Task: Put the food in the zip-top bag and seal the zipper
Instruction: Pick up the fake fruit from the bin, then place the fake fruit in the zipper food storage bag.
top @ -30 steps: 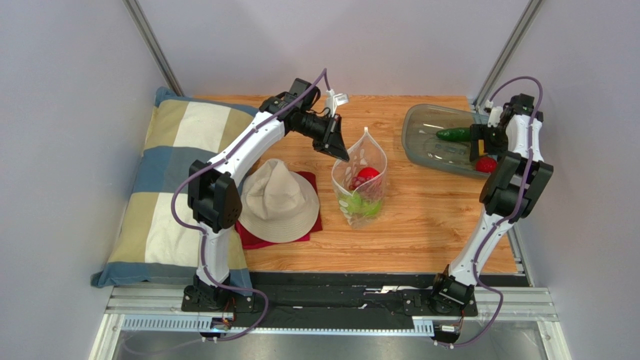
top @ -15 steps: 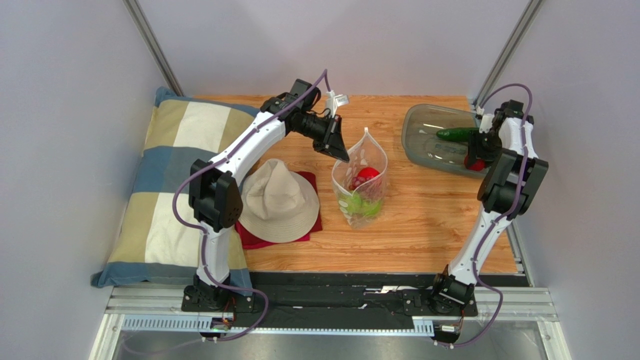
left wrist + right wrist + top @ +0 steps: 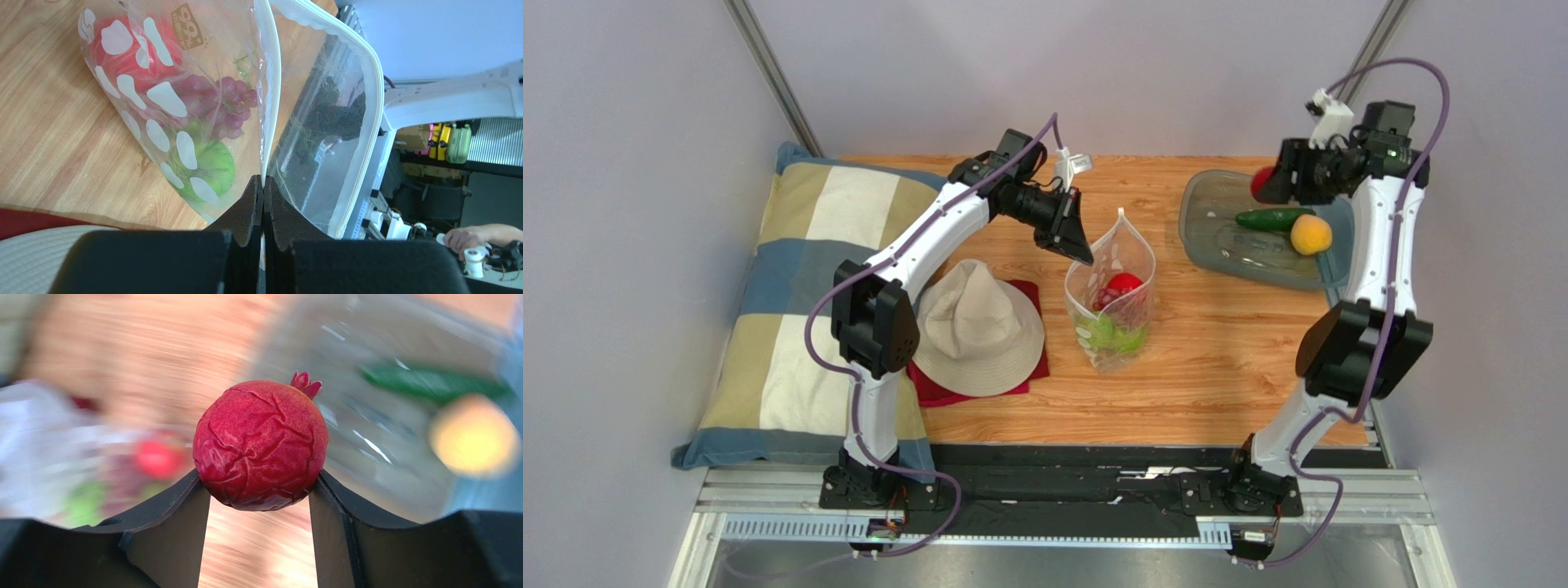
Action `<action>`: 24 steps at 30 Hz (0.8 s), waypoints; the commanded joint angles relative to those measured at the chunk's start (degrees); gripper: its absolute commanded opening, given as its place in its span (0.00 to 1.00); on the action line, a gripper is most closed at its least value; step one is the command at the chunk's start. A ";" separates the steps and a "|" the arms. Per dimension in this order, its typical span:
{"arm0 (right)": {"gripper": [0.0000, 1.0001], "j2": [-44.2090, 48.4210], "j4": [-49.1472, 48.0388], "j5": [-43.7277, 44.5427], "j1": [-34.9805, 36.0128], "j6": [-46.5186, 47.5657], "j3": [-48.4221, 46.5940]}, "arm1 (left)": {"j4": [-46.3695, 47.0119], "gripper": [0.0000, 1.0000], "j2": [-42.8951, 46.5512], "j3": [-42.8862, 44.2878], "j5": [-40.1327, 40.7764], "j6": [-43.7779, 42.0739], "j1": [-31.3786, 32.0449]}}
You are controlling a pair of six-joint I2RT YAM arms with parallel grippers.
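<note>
We count two arms. The left gripper (image 3: 263,184) is clenched tight on the mouth edge of the zip-top bag (image 3: 1112,300), its two fingers pinching the plastic beside the white zipper (image 3: 272,79). The mouth gapes open. The bag lies on the wooden table (image 3: 1210,368).

Inside the bag we see one red ball (image 3: 126,43), one bunch of purple grapes (image 3: 218,104) and one green ball (image 3: 212,168) in plain view. There is more green behind it, and we cannot count that.

To the right of the bag and farther back, the right gripper (image 3: 259,478) grasps one wrinkled red fruit (image 3: 261,444) between its two fingers. It holds the fruit in the air over the far edge of the grey tray (image 3: 1210,202).

Two pieces of food lie in that tray: one dark green long piece (image 3: 1271,219) and one orange ball (image 3: 1311,234), close together.

Left of the bag sits one beige hat (image 3: 977,325) on one red cloth (image 3: 1032,368). Farther left of the bag lies one checked pillow (image 3: 805,282).
</note>
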State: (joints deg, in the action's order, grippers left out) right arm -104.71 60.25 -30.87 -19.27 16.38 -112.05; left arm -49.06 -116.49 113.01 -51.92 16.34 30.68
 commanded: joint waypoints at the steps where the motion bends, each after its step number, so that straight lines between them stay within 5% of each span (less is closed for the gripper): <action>1: 0.29 13.18 -2.67 -15.79 11.16 -5.75 1.74 | -0.16 0.00 0.91 1.60 -0.81 -0.43 0.00; 11: 0.30 21.03 -0.75 -3.33 38.75 7.25 12.02 | -0.16 0.00 1.70 1.60 -0.73 -0.69 0.00; 19: 0.32 16.47 1.45 6.61 42.56 10.34 13.35 | 0.01 0.00 2.05 1.60 -0.55 -0.52 0.00; 22: 0.40 13.84 2.15 9.68 42.82 10.86 12.04 | 0.02 0.00 2.05 1.60 -0.55 -0.52 0.00; 24: 0.59 12.60 3.03 12.14 43.09 11.56 9.85 | 0.10 0.00 2.05 1.60 -0.46 -0.52 0.00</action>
State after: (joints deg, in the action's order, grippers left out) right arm -90.08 62.17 -25.12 23.22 25.43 -98.19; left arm -49.04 -116.49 113.01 -51.94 16.36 30.68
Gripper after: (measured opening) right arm 0.567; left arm 0.008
